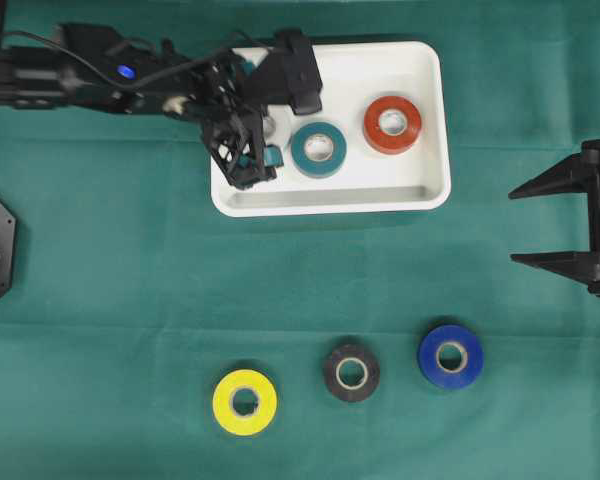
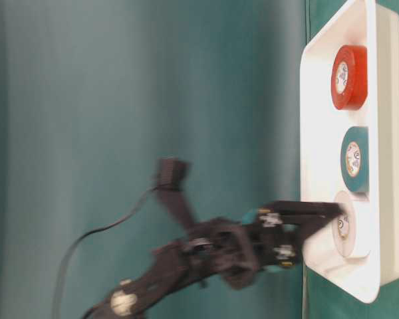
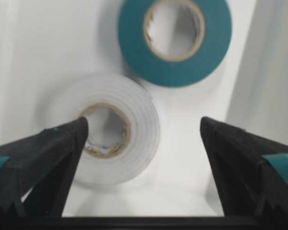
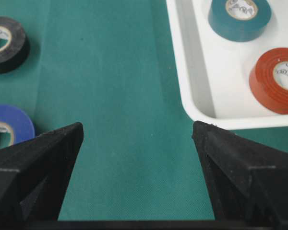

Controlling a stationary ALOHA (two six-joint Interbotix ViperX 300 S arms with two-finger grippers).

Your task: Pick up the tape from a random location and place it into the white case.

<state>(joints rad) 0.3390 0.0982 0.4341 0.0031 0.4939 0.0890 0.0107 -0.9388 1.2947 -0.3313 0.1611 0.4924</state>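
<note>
Green cloth covers the whole table [image 1: 100,300], and the white case [image 1: 420,190] sits toward the far side of it. Count the rolls inside: 3 of them. A red tape [image 1: 392,124] lies flat at the right end, a teal tape [image 1: 318,149] in the middle, and a white tape [image 3: 113,147] at the left end, almost lost against the white floor of the case. In the table-level view those 3 line up in a row along the tray.

Over that white roll hangs the left gripper [image 3: 141,167], jaws spread wide, nothing between them. The wrist view shows the white roll resting flat on the tray floor, just beside the teal one, with one fingertip overlapping its edge in the picture; whether it touches I cannot tell. So that roll looks delivered and let go.

Out on the cloth, 3 rolls wait: a yellow tape [image 1: 245,402], a black tape [image 1: 351,373] and a blue tape [image 1: 450,356], spaced apart in a loose row near the front edge.

Off at the right side, the right gripper [image 1: 550,225] hangs well apart from everything, jaws wide and empty too.

My read: half the job is done, 3 in and 3 left, if every roll is meant to go in. Next comes lifting clear of the case and heading for the front row.
</note>
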